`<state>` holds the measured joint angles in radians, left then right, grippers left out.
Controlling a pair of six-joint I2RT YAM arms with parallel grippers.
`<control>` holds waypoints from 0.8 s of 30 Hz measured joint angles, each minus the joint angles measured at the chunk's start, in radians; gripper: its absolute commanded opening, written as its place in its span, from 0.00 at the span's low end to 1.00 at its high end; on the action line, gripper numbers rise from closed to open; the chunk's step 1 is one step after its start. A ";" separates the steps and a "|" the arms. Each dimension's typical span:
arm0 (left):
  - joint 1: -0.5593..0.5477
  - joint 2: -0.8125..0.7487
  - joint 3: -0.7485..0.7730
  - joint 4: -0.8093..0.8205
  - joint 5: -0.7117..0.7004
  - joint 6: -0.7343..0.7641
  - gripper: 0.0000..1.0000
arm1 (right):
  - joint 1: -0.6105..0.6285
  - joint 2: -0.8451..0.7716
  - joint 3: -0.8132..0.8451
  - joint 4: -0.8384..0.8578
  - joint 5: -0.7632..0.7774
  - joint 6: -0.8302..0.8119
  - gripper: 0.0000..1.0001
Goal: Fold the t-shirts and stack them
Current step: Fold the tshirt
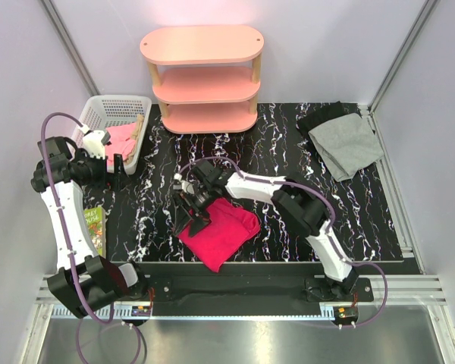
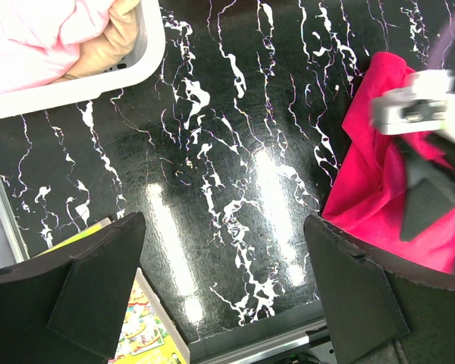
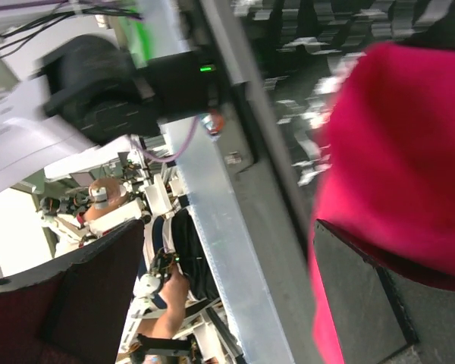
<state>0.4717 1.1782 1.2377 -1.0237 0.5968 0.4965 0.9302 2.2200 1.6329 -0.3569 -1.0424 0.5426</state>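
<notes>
**Crimson shirt half folded, grey one already folded and stacked**

The right gripper hangs with its jaws wide apart over the left edge of the crimson t-shirt and holds nothing. The shirt lies as a rough bundle at the front middle of the table. I judge that its folding is in hand but not finished. The next move calls for a clean pinch on one cloth edge.

The left gripper, also open and empty, hovers beside the white basket. The basket contains pink cloth and something beige. The light grey t-shirt lies at the far right, well apart.
</notes>
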 measured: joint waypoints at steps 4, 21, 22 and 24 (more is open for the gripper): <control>0.000 0.000 0.000 0.000 0.000 0.000 0.91 | 0.000 0.114 0.013 0.010 -0.016 0.003 1.00; 0.000 -0.003 0.000 -0.002 -0.002 0.001 0.92 | -0.286 -0.032 0.010 -0.054 0.018 -0.106 1.00; 0.000 -0.006 0.000 -0.005 -0.002 0.002 0.92 | -0.341 -0.042 0.010 -0.059 0.035 -0.124 1.00; 0.000 -0.011 0.000 -0.012 -0.002 0.004 0.92 | -0.433 -0.042 0.010 -0.070 0.069 -0.152 1.00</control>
<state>0.4717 1.1667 1.2377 -1.0359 0.5953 0.5007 0.4969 2.1784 1.6424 -0.4267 -0.9730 0.3904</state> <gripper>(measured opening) 0.912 0.994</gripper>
